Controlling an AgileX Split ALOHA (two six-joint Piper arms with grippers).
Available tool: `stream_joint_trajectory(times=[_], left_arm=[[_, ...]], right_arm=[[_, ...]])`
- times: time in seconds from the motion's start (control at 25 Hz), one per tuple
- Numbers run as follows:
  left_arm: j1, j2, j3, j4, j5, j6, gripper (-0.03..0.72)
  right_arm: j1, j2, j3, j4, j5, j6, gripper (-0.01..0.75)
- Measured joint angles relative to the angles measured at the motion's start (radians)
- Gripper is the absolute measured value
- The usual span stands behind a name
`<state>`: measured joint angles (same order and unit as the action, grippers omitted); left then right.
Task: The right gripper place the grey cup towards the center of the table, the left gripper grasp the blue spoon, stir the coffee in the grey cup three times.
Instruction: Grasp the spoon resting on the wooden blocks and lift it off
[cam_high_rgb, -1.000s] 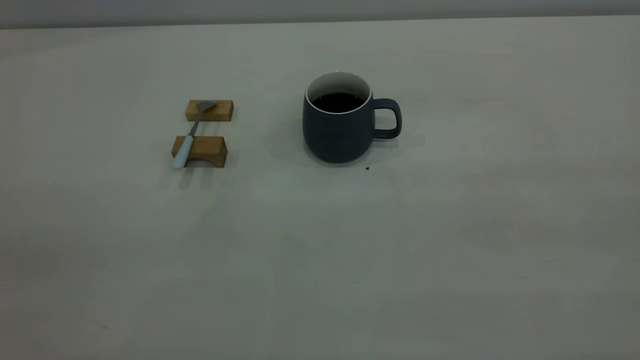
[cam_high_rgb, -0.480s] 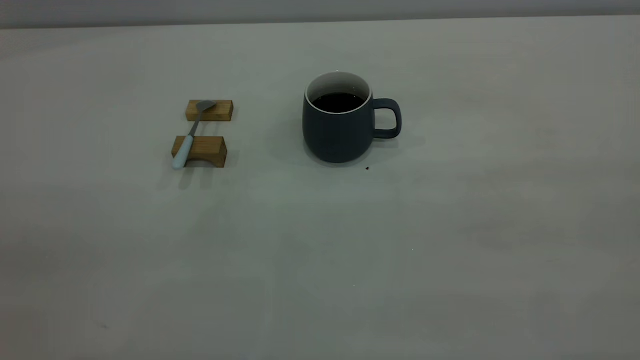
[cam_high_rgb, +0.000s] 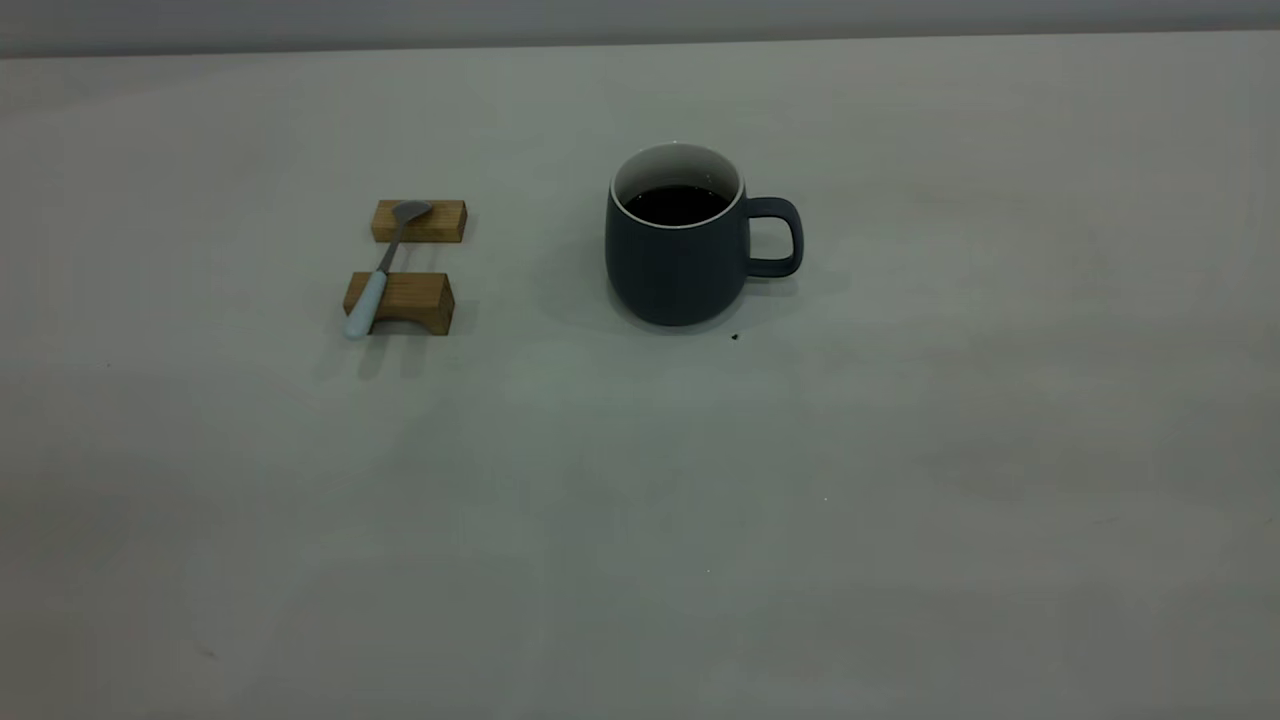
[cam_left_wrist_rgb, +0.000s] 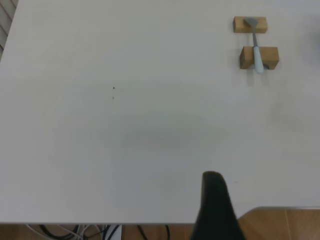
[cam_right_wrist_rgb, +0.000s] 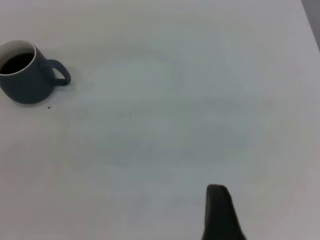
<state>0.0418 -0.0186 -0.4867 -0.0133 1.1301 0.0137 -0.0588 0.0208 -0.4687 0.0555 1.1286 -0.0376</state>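
The left gripper (cam_left_wrist_rgb: 214, 200) is hanging back over the near edge of the table (cam_high_rgb: 900, 500), well apart from its target; only one dark tip is showing in its wrist view, so how wide it is standing cannot be told. Neither arm is appearing in the exterior view.

The spoon (cam_high_rgb: 378, 270) is lying on the left part of the table, bridging two blocks: its bowl is resting on the far block (cam_high_rgb: 420, 221) and its pale handle is crossing the near block (cam_high_rgb: 405, 300), the end overhanging toward the camera.

Well to the right of it, the cup (cam_high_rgb: 675, 265) is standing upright near the middle, its handle pointing right. The coffee (cam_high_rgb: 677, 204) is sitting well below the rim. A speck (cam_high_rgb: 734, 337) is lying just beside the base.

The right gripper (cam_right_wrist_rgb: 218, 210) is waiting well apart from the cup, out over bare table, and its opening cannot be told either.

The first step seems to be just starting: nothing is being held. The right arm is going to need to travel to the cup and close on the handle or wall, keeping it level so nothing spills.
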Motion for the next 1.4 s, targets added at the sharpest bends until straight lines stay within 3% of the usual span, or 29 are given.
stream_joint_trajectory(times=[0.12,0.28,0.64,1.0,1.4], left_arm=[[0.0,0.009,-0.006,0.002,-0.009,0.0,0.585],[0.0,0.147,-0.045,-0.002,-0.112,0.0,0.585],[0.0,0.756,-0.13,-0.007,-0.241,0.001,0.6],[-0.004,1.284,-0.226,-0.2,-0.483,0.071,0.6],[-0.168,1.764,-0.447,-0.202,-0.59,0.014,0.599]], right_arm=[[0.0,0.0,0.0,0.0,0.0,0.0,0.523],[0.0,0.0,0.0,0.0,0.0,0.0,0.523],[0.0,0.0,0.0,0.001,0.0,0.001,0.523],[0.0,0.0,0.0,0.001,0.0,0.001,0.523],[0.0,0.0,0.0,0.001,0.0,0.001,0.523]])
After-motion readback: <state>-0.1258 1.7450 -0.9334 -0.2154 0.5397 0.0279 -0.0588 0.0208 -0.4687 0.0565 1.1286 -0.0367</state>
